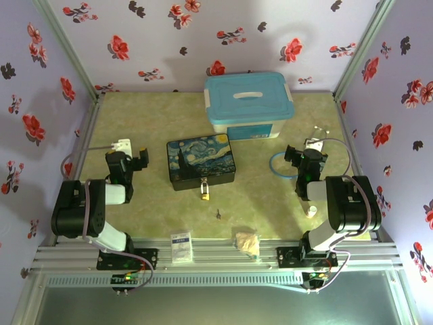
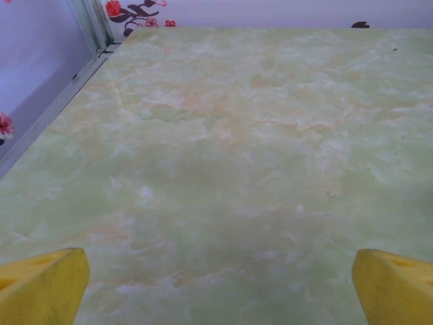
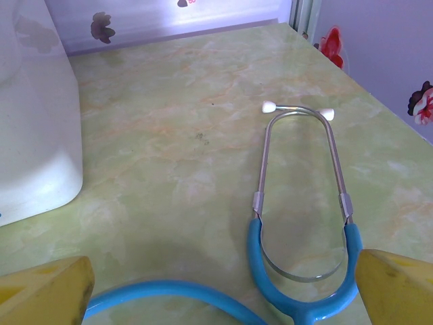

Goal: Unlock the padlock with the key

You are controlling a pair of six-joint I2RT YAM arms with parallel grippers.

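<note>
The small brass-gold padlock hangs at the front edge of the starry-night box in the top view. The tiny dark key lies on the table a little in front of the padlock. My left gripper rests at the left, well away from both, its yellow fingertips wide apart over bare table. My right gripper rests at the right, open, its fingertips spread above a blue stethoscope.
A light-blue lidded bin stands behind the starry-night box. The stethoscope's tube loops beside the right gripper. A small white card and a crumpled beige lump lie at the front edge. Floral walls enclose the table.
</note>
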